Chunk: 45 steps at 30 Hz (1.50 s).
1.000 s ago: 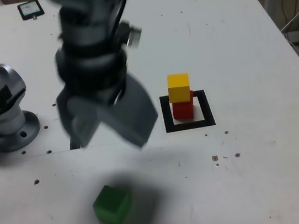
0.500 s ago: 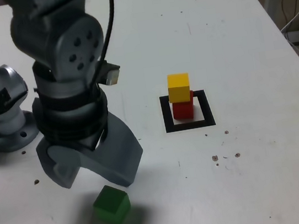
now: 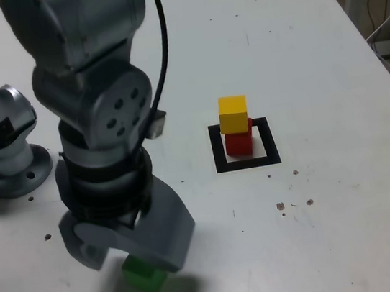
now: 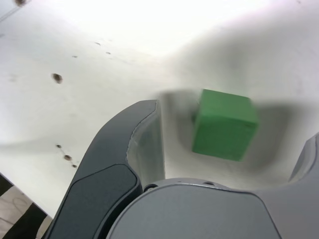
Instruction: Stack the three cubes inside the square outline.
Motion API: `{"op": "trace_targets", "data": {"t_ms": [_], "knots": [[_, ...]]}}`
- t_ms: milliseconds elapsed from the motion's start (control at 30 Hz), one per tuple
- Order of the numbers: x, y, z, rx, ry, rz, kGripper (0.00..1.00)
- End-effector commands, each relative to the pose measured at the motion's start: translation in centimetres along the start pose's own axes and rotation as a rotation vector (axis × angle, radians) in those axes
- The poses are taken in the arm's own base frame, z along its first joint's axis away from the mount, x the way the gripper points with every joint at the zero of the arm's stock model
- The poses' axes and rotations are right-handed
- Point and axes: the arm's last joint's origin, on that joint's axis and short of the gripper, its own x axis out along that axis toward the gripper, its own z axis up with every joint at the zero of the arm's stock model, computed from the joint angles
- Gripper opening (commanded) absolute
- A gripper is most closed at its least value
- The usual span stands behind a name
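The green cube (image 3: pixel 147 278) lies near the table's front edge, at the exterior view's left, half hidden by my gripper (image 3: pixel 130 260). My gripper is open and lowered over it. In the wrist view the green cube (image 4: pixel 224 124) sits between the two dark fingers (image 4: pixel 124 159), with a gap showing on each side. The yellow cube (image 3: pixel 233 113) rests on the red cube (image 3: pixel 239 143), slightly offset. That pair stands inside the square outline (image 3: pixel 248 162), well to the exterior view's right of my gripper.
The arm's silver base (image 3: pixel 0 155) stands at the exterior view's left. Small dark specks (image 3: pixel 281 206) dot the white table (image 3: pixel 314 64). Cables (image 3: pixel 387 10) hang beyond the table's right edge.
My gripper has swung toward the table's front and come down from above the table until its open jaws hover above the green cube. The cubes have not moved.
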Motion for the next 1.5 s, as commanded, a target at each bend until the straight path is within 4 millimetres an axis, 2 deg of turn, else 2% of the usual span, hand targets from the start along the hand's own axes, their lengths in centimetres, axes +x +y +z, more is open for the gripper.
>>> {"op": "trace_targets", "data": {"t_ms": [0,367,567,667,933,1133,1300,1467], "knots": [[0.1,-0.3,0.3,0.003,-0.019,-0.004,0.97],[1.4,0.1,0.1,-0.077,-0.010,0.035,0.95],[1.6,-0.1,-0.3,-0.103,-0.004,0.039,0.97],[1.7,-0.4,-0.4,-0.104,-0.008,0.036,0.95],[1.8,-1.4,-0.4,-0.073,-0.050,0.020,0.78],[1.5,-1.4,-0.4,-0.067,-0.067,0.030,0.57],[1.4,-1.4,-0.2,-0.060,-0.086,0.045,0.51],[1.3,-1.5,0.1,-0.053,-0.114,0.055,0.37]]}}
